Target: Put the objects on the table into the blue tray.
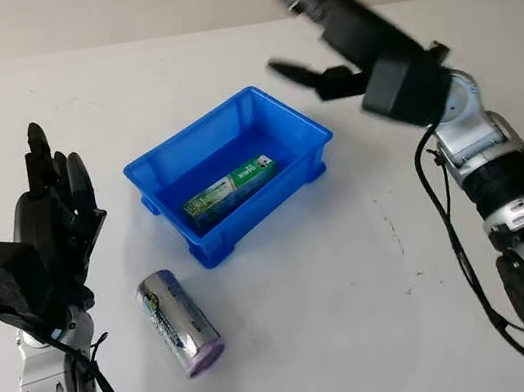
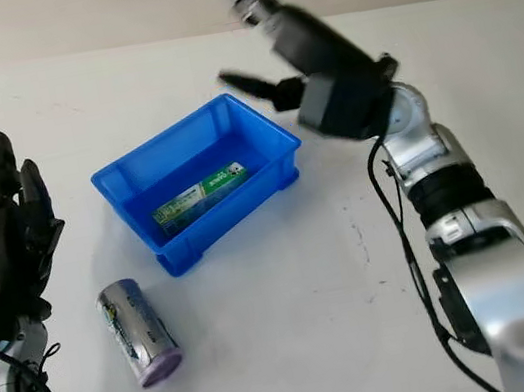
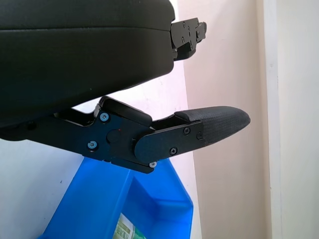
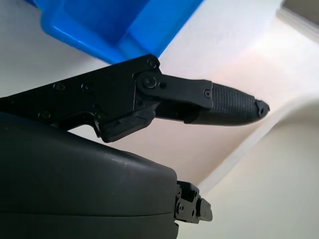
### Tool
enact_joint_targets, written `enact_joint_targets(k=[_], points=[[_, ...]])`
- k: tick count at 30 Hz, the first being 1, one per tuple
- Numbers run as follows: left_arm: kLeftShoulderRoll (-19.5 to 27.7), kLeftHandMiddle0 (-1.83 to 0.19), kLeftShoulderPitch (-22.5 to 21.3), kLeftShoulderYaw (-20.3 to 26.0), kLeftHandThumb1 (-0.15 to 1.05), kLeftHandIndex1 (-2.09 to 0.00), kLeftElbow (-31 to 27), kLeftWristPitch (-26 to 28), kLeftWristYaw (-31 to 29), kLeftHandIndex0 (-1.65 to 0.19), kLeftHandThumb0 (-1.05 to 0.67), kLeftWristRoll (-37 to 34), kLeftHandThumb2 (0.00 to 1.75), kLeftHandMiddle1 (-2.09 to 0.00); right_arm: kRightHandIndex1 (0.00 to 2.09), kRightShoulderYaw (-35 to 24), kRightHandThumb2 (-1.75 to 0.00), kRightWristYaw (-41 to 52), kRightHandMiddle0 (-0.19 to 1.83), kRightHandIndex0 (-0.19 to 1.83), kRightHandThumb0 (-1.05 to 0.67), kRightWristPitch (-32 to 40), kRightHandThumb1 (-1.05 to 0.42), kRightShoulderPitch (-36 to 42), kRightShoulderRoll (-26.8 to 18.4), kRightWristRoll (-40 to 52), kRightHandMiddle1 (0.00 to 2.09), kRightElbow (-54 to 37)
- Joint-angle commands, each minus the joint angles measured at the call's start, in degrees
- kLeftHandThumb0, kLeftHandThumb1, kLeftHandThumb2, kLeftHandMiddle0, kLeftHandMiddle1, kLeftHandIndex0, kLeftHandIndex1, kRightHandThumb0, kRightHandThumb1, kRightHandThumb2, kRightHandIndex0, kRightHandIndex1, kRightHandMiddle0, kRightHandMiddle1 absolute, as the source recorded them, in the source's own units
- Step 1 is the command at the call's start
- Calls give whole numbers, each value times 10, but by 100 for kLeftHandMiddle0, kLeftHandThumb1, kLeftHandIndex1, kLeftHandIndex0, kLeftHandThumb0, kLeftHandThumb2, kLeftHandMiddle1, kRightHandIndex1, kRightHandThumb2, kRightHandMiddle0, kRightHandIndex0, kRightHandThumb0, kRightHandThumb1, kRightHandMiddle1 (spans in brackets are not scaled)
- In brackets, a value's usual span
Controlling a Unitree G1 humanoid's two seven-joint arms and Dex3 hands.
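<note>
Tray: blue plastic, rectangular, open top, set at an angle at centre frame in the eye views, on a white table. Plain rim, with small feet at the base.

Box: green and white carton, long and narrow, lying flat on the tray floor along its near wall. Counted as done.

Can: silver cylinder with printed label and a purple end cap, lying on its side on the table at lower left of centre, just below the tray's near corner and apart from it. Purple end points toward the bottom edge. Not yet in the tray; the one item left, as far as the views show.

Left hand: black, at left of frame, raised beside the tray with fingers pointing up-frame. Open, holding nothing. Near the can, which lies to its lower right; not touching it.

Right hand: black, at upper right of centre, above and beyond the tray's far corner. Open, nothing in it; the right wrist view shows a bare finger over the table past the tray's edge.

Progress: judged about half done, one item in and one out. The left hand looks best placed for the can.
</note>
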Motion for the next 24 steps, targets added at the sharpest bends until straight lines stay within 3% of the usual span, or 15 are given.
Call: enact_joint_targets(k=[1,6,14,24], points=[[5,15,7,3,105,-5,-4,-5,-3,17,-78,3,66,-5,0,-24,-68,-12,-19,-19,-84,65,-105,48,16,22,0,-66],[5,15,3,2,105,-5,0,-2,-6,16,-78,1,66,-5,0,-72,-68,-8,-19,-19,-79,142,-105,115,47,104,0,-146],[8,15,-3,3,105,-5,13,-11,-13,18,-78,0,66,-5,0,-111,-75,-44,-19,-19,-76,176,-105,194,71,138,0,-209],[8,16,-9,4,105,-5,15,-7,-14,18,-80,-2,65,-5,0,-113,-76,-56,-19,-19,-74,206,-105,220,90,146,0,-244]])
